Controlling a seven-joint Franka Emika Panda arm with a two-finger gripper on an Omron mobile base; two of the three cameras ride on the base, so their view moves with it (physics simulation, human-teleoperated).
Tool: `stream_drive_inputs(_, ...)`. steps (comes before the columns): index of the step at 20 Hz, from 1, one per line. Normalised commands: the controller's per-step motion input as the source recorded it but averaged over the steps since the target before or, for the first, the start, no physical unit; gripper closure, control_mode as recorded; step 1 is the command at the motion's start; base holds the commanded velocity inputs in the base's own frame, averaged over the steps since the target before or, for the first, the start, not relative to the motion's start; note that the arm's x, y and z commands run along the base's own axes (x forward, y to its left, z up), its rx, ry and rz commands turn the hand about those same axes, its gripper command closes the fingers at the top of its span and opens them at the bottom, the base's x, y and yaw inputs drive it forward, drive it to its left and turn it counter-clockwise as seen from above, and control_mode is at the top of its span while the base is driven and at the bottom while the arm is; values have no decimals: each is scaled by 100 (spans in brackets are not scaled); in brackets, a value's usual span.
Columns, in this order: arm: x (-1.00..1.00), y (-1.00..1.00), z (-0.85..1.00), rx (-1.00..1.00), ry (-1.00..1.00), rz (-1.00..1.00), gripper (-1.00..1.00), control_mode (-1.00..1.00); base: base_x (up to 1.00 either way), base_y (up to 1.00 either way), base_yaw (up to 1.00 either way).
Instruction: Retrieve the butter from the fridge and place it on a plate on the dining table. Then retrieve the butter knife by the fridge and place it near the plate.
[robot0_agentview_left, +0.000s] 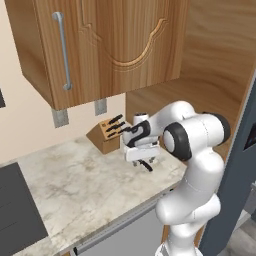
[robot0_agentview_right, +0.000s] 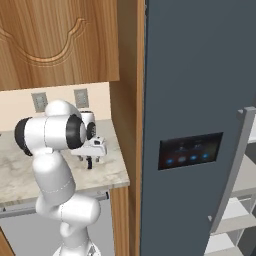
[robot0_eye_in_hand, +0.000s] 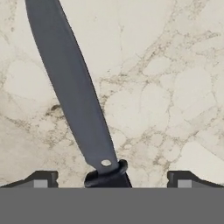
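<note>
claw (robot0_eye_in_hand: 109, 179) spread open, empty | butter knife (robot0_eye_in_hand: 72, 87) flat on desk (robot0_eye_in_hand: 175, 87), between fingertips | long axis runs crosswise to the finger gap, blade pointing away

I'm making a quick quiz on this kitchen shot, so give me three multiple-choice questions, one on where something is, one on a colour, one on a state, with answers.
1. Where does the butter knife lie?
A. on the marbled counter
B. inside the fridge
C. in the knife block

2. What colour is the fridge door?
A. white
B. dark slate-blue
C. red

3. How is the gripper set?
A. shut on the knife
B. open, fingers either side of the knife
C. shut on a plate

Answers: 1 A, the hand view shows the blade flat on the counter. 2 B, the right base view shows the tall slate-blue door with its lit panel. 3 B, in the hand view both fingertips stand wide apart with the knife's handle end between them, untouched.
</note>
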Motion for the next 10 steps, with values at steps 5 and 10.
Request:
stream_drive_inputs(5,-30,-6,-6,0,0,0,-100,-100,0,0,0)
stream_drive_inputs(10,-3,-16,-34,-3,0,0,-100,-100,0,0,0)
